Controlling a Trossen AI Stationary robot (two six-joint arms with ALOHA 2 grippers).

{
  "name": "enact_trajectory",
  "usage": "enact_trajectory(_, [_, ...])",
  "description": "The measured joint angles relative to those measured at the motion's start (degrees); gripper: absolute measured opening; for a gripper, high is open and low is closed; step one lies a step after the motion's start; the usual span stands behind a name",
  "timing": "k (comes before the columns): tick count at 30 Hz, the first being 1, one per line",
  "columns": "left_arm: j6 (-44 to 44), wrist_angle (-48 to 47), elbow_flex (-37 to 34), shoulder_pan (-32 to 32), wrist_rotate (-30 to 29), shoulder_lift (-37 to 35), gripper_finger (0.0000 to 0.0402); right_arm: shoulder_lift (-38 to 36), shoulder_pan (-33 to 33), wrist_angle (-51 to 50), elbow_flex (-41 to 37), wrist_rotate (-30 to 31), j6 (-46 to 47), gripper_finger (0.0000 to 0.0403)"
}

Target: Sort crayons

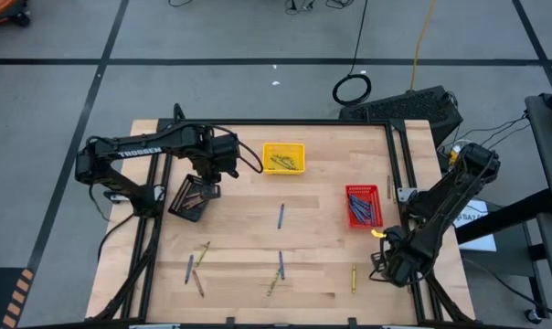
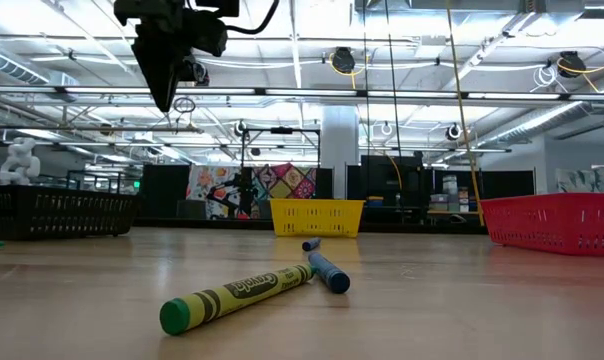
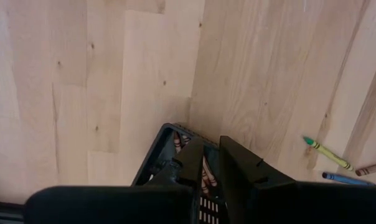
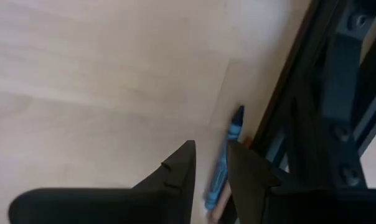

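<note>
Desk: pale wooden plank top (image 1: 258,238), smooth, seams showing, dark metal rails along its sides; grey floor around it.
Trays: small oblong mesh-walled plastic trays: black (image 1: 190,197), yellow (image 1: 283,157), red (image 1: 362,206); each holds crayons.
Crayons: thin paper-wrapped wax sticks; loose ones lie, some close together, on the near half of the desk, among them a blue one (image 1: 281,216) and a yellow-green one (image 1: 354,278).
Left pincer: (image 3: 211,144) hangs over the black tray, with brown crayons (image 3: 204,179) showing past it; I cannot tell whether it pinches one or is free.
Right pincer: (image 4: 210,149) spread and empty, low at the desk's near right edge, over a blue crayon (image 4: 224,163) lying just beside the rail.
Step, judged: the right arm is lining up a pick.
Doing it well: turn the jaws across the stick, not along it; keep the outer finger off the rail; close at mid-length, since round wax rolls and the wrapper is slick.
</note>
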Motion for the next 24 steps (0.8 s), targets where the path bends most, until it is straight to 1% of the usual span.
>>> enact_trajectory(4, [-0.02, 0.02, 0.00, 0.00, 0.00, 0.00, 0.0046, 2.29, 0.00, -0.22, 0.00, -0.25, -0.48, 0.0077])
enact_trajectory(9, [-0.02, 0.02, 0.00, 0.00, 0.00, 0.00, 0.0046, 4.36, -0.02, 0.04, 0.00, -4.90, -1.40, 0.0077])
enact_trajectory(11, [-0.02, 0.02, 0.00, 0.00, 0.00, 0.00, 0.0046, 5.03, -0.02, 0.18, 0.00, -5.90, -1.40, 0.0077])
enact_trajectory(20, [-0.04, 0.02, 0.00, 0.00, 0.00, 0.00, 0.0046, 6.84, -0.02, 0.87, -0.09, -5.79, -1.15, 0.0077])
enact_trajectory(24, [-0.12, 0.02, 0.00, 0.01, 0.01, 0.00, 0.0046, 7.08, -0.02, 4.90, -1.97, -5.73, 0.00, 0.0077])
